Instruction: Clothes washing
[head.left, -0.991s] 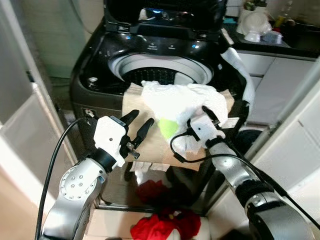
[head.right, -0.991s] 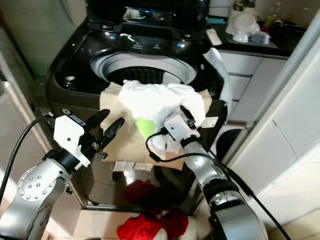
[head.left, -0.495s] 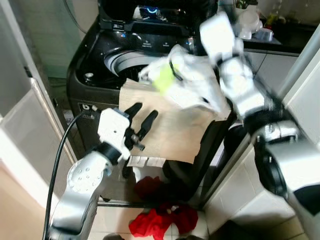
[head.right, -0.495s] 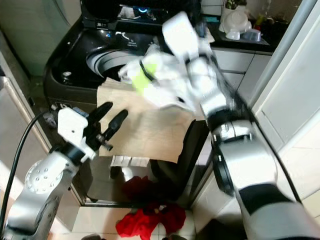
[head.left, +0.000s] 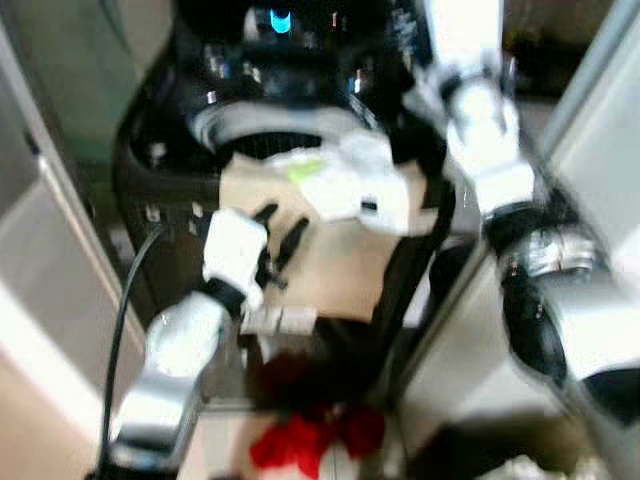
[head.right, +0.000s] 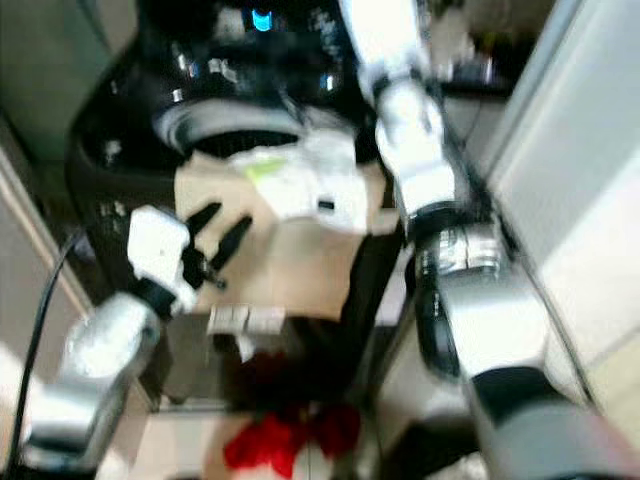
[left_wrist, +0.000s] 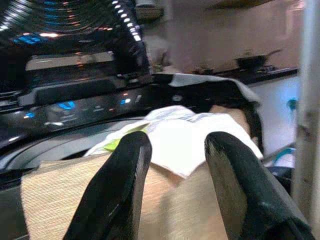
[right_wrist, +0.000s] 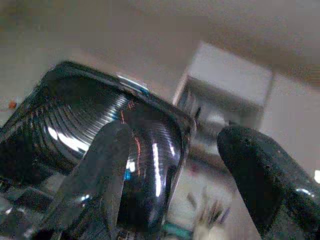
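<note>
The black top-loading washer (head.left: 160, 170) stands before me with its lid (right_wrist: 75, 125) raised and the drum opening (head.left: 262, 132) showing. A white garment with a green patch (head.left: 345, 185) lies on a tan cloth (head.left: 335, 255) draped over the washer's front rim. My left gripper (head.left: 278, 232) is open just below and in front of the garment, with nothing between its fingers (left_wrist: 120, 180). My right arm (head.left: 480, 130) is raised over the washer's right side. Its gripper (right_wrist: 175, 145) is open and empty, facing the lid. The eye views are blurred.
Red clothes (head.left: 305, 440) lie on the floor in front of the washer. A pale door or panel (head.left: 40, 260) stands at the left, and a white wall or cabinet (head.left: 590, 180) closes in on the right. A dark counter with dishes (left_wrist: 250, 65) runs behind.
My right gripper has let go of the white garment, which now lies on the tan cloth at the rim. The right arm has risen higher. The camera has shifted and blurred.
</note>
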